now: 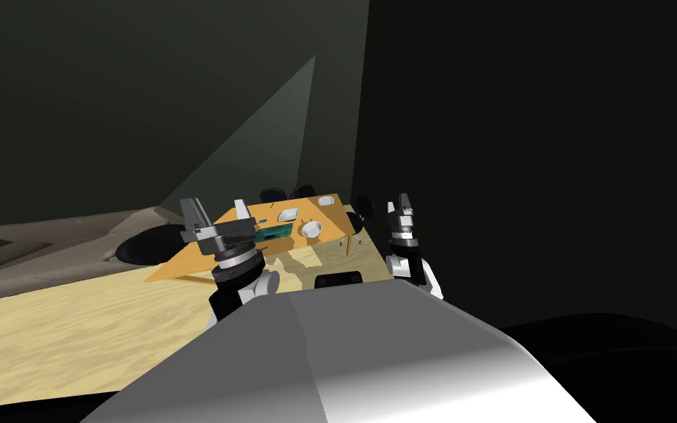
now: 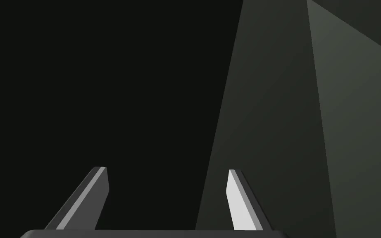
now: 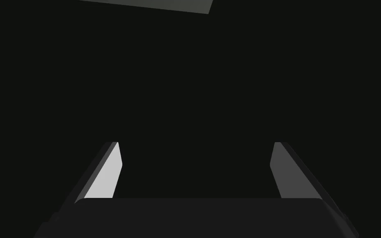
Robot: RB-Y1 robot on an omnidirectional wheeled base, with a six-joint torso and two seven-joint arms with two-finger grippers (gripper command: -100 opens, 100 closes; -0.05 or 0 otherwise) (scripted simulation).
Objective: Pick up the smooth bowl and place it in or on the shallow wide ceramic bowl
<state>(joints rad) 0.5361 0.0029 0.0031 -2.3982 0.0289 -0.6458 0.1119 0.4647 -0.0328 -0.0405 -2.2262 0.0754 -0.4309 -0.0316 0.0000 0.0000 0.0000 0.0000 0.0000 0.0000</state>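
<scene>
Spread, empty: left fingers (image 2: 240, 202), right fingers (image 3: 105, 173), both raised before me. White bowl (image 1: 310, 229) sits on orange worktop (image 1: 332, 220) ahead, well apart from them; shallow white dish (image 1: 288, 214) near it.

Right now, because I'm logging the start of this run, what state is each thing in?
left claw: open, empty
right claw: open, empty
round white bowl: upright on the orange table, not gripped
flat white dish: lying on the table, apart from the bowl
second white dish: lying near the table's far end
</scene>
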